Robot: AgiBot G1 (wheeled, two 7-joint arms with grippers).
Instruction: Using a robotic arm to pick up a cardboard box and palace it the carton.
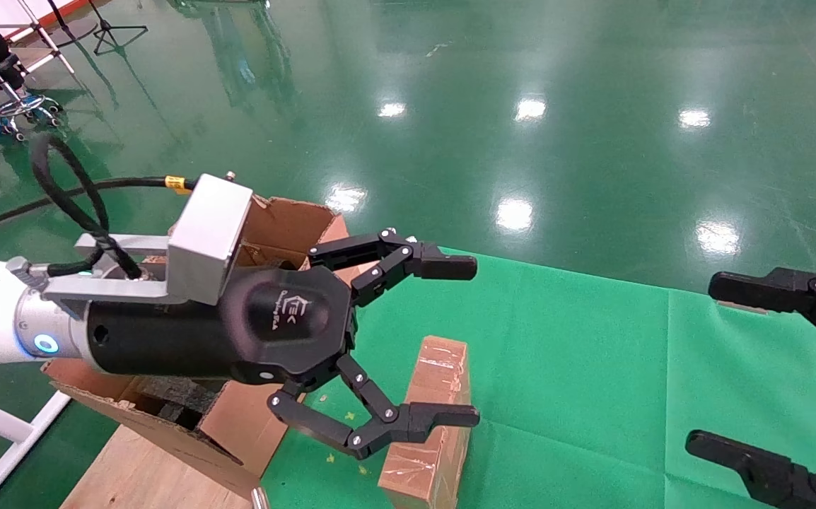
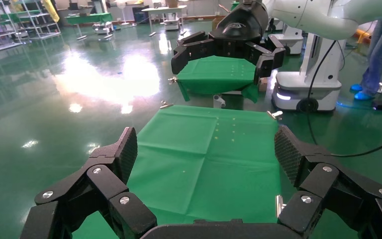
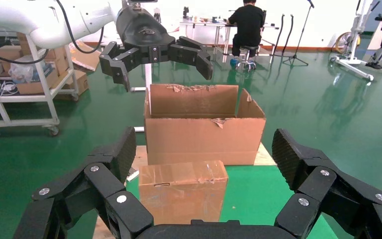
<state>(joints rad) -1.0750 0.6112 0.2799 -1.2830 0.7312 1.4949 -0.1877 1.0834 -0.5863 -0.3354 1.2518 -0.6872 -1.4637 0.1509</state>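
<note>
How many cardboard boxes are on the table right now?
2: the small taped cardboard box standing on the green cloth, and the large open carton beside it at the table's left end. Others may be hidden.

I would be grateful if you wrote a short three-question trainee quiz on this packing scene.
1. True or false: the left gripper is shut on the small tape-wrapped brown cardboard box.
2. What does that box stand on? A) green cloth B) bare floor C) black foam
3. Fill in: the large brown corrugated carton has its flaps ____.

Key: 1 false, its jaws are spread and empty; 2 A; 3 open. The right gripper, also open, waits at the cloth's other side.
</note>
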